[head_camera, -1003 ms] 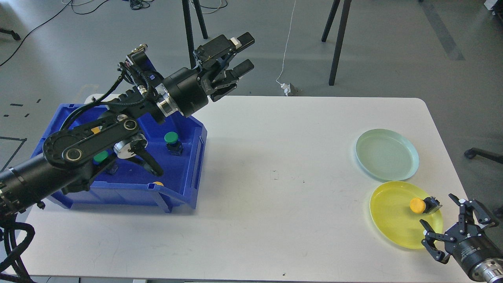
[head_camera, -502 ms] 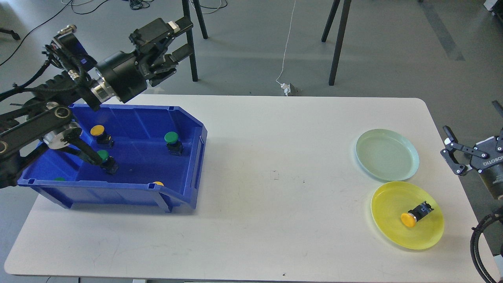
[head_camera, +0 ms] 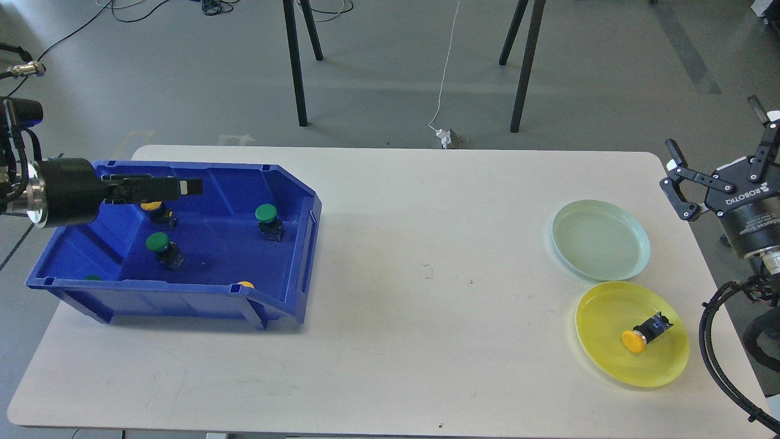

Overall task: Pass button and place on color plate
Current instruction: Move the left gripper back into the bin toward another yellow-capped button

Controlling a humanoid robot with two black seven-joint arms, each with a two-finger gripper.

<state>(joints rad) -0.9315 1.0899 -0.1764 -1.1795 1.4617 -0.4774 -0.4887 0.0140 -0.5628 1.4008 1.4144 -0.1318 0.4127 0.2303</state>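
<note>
A yellow button (head_camera: pixel 634 340) with a black base lies on its side on the yellow plate (head_camera: pixel 603 311) at the right front. The pale green plate (head_camera: pixel 600 239) behind it holds nothing. The blue bin (head_camera: pixel 301 201) at the left holds two green buttons (head_camera: pixel 266 213) (head_camera: pixel 157 242), a yellow button (head_camera: pixel 152 207) partly under my left gripper, and two more half hidden by the front wall. My left gripper (head_camera: pixel 186 186) hovers over the bin's back left, seen side-on. My right gripper (head_camera: pixel 716 152) is open and empty, off the table's right edge, above the green plate's level.
The white table (head_camera: pixel 426 268) spans the view between the bin and the plates. Black stand legs (head_camera: pixel 295 61) and a white cable (head_camera: pixel 448 67) are on the floor behind it. My right arm's cables (head_camera: pixel 719 341) hang by the right front corner.
My left arm swung back left and down, its gripper now low over the bin. My right gripper let the yellow button go onto the yellow plate, then rose and drew back to the right.
</note>
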